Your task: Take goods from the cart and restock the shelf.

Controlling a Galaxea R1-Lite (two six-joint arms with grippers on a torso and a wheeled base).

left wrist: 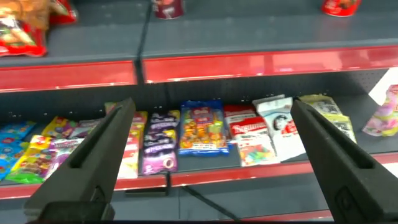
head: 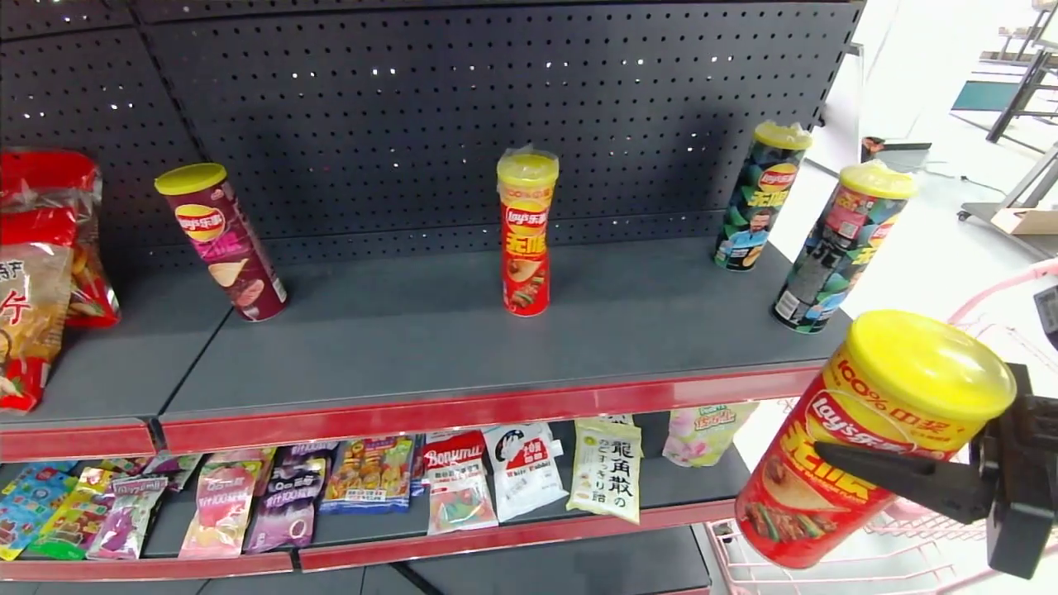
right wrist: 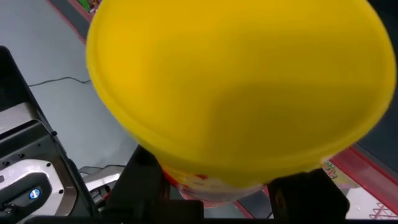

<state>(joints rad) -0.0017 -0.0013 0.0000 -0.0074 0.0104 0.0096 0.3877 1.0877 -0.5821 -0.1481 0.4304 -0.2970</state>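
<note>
Right end effector [head: 876,467]: clamped on the red chip can [head: 835,463], one dark finger [head: 893,478] lying across its label.
Red chip can: tilted, with its yellow lid [head: 930,368] uppermost; held in the air off the right end of the upper shelf [head: 496,347], lower than its red edge, with the pink cart [head: 1000,287] behind it.
Hard to see: the far finger is hidden behind the can; from the right wrist the lid covers nearly all of the can body; the cart is cut off at the frame edge.
Left end effector [left wrist: 211,107]: fingers spread wide, holding nothing, facing the snack bags [left wrist: 200,127] on the lower shelf.
Upper shelf: purple can [head: 223,240], red can [head: 525,235] and two dark cans [head: 756,198] [head: 835,248] stand well apart.
</note>
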